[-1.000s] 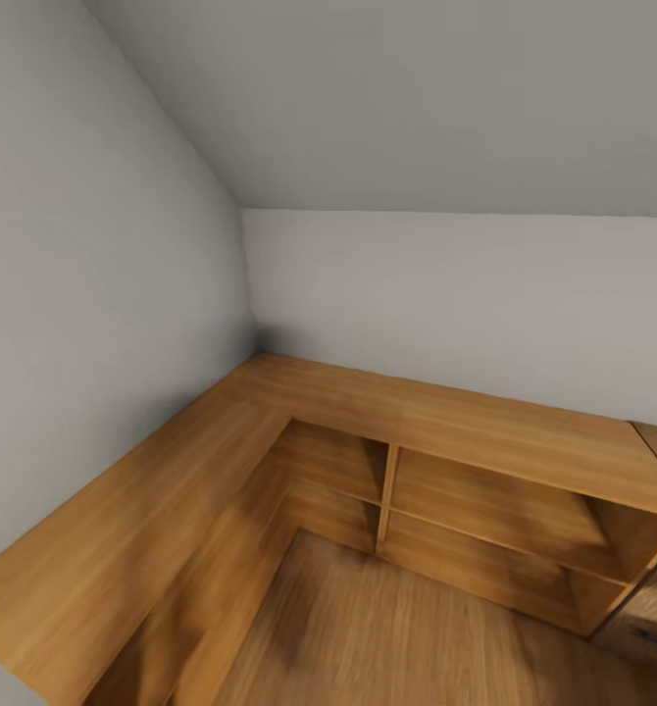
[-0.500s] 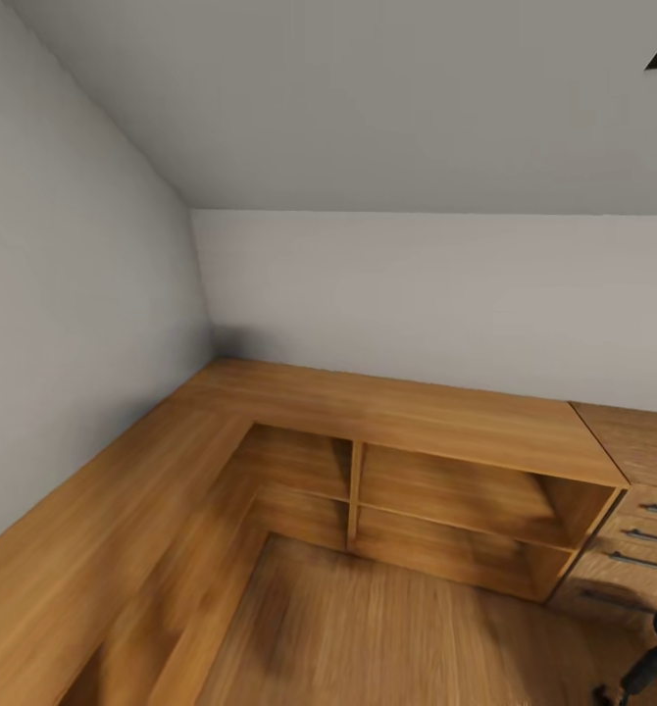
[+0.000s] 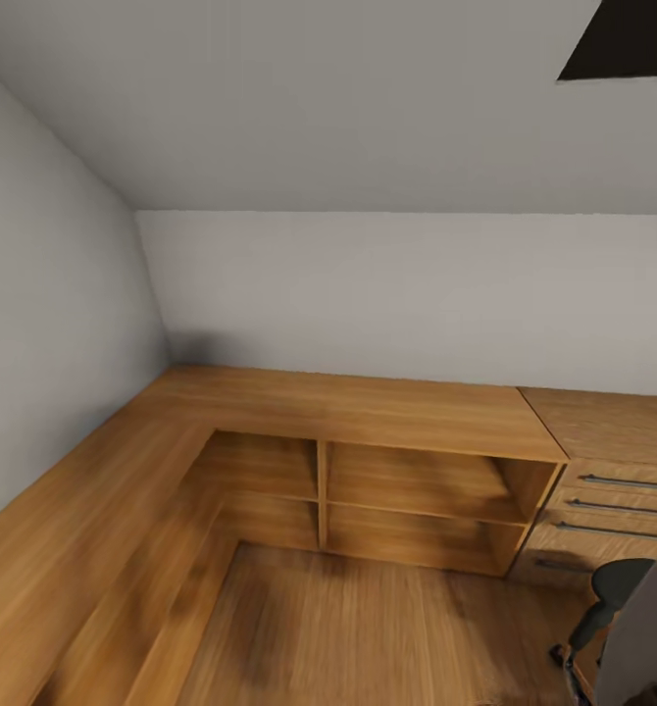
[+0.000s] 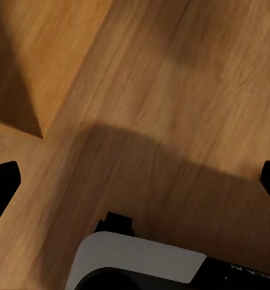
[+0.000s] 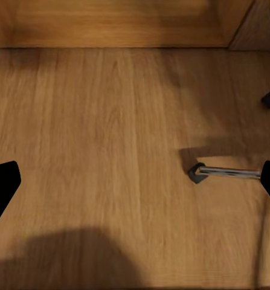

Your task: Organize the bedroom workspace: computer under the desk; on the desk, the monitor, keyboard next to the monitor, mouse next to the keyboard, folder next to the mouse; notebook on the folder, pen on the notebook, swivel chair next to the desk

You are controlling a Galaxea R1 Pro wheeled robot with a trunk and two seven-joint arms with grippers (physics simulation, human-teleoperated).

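Walls: you face plain grey-white walls (image 3: 387, 294) meeting in a corner.
Shelving: a low L-shaped wooden shelf unit (image 3: 368, 422) runs along both walls, its compartments open.
Drawers: a wooden drawer chest (image 3: 613, 490) adjoins it on your right.
Floor: wood planks (image 3: 368, 628).

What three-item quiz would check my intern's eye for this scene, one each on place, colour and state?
1. The chair stands: A by the drawers; B on a bed; C against the left wall.
2. The shelf unit is: A white; B wood brown; C blue.
3. The left gripper and right gripper have jaws: A shut; B open; C holding a pen.
A, it shows beside the drawers; B, brown grain throughout; B, fingertips far apart over floor.
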